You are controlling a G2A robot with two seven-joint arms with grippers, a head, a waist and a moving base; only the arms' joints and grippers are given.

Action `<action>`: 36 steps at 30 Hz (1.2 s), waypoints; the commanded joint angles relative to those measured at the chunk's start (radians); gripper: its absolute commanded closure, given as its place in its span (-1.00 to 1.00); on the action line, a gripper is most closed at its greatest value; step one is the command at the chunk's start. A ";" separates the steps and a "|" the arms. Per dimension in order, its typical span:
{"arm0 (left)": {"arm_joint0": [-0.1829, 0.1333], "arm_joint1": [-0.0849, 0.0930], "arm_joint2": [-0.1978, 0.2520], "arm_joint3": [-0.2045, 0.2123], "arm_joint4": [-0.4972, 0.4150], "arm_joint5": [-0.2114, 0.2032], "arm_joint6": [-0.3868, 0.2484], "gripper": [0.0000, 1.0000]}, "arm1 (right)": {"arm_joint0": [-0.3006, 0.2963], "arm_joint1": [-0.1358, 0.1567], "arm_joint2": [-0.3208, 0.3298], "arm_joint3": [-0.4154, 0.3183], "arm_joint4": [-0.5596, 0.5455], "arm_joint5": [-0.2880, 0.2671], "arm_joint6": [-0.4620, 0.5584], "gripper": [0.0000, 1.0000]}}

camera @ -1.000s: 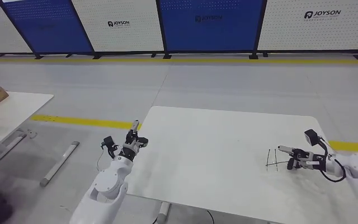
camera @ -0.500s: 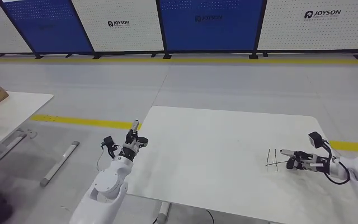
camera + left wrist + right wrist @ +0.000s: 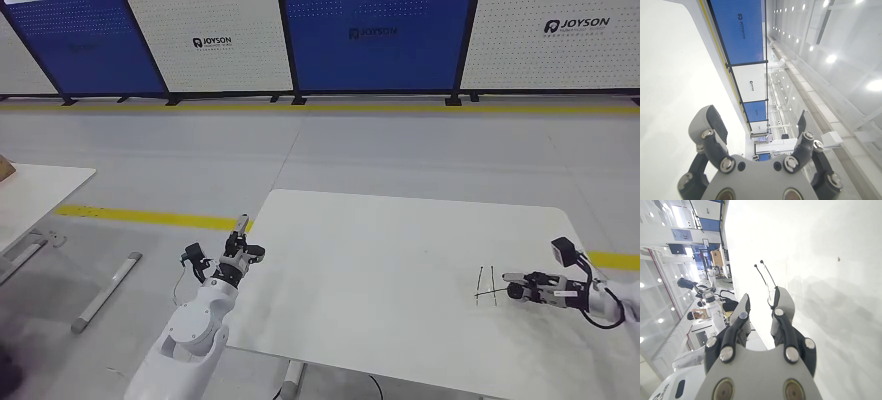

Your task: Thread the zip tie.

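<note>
Slight shift toward the right edge of the white rectangular table [image 3: 400, 280] by the right gripper [image 3: 508, 288], fingers apart. Left gripper [image 3: 758, 111] spread wide at the table's left edge, pointing level, holding nothing. Thin black plastic zip ties [image 3: 763, 276] flat and crossed on the table, tail ends running in between the right gripper's fingers. Likely risk: closing on two straps together, or scraping the table and flicking them away.

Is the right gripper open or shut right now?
Open. On the right gripper the fingers stand apart, white table showing between them; zip ties lie there.
</note>
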 commanded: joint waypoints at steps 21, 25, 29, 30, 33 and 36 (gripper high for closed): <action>0.000 0.000 0.000 0.000 0.000 0.000 0.000 -1.00 | 0.024 -0.019 0.018 0.068 -0.011 -0.043 0.009 1.00; 0.000 0.000 0.000 0.000 0.000 0.000 0.000 -1.00 | 0.021 -0.015 0.040 0.074 0.022 -0.071 0.055 1.00; 0.000 0.000 0.000 0.000 0.000 0.000 0.000 -1.00 | 0.014 -0.004 0.082 0.086 0.089 -0.113 0.118 1.00; 0.000 0.000 0.000 0.000 0.000 0.000 0.000 -1.00 | 0.011 -0.001 0.094 0.086 0.109 -0.125 0.137 1.00; 0.000 0.000 0.000 0.000 0.000 0.000 0.000 -1.00 | -0.020 0.011 0.140 0.052 0.213 -0.140 0.157 1.00; 0.000 0.000 0.000 0.000 0.000 0.000 0.000 -1.00 | -0.104 0.036 0.145 -0.087 0.346 -0.126 0.157 1.00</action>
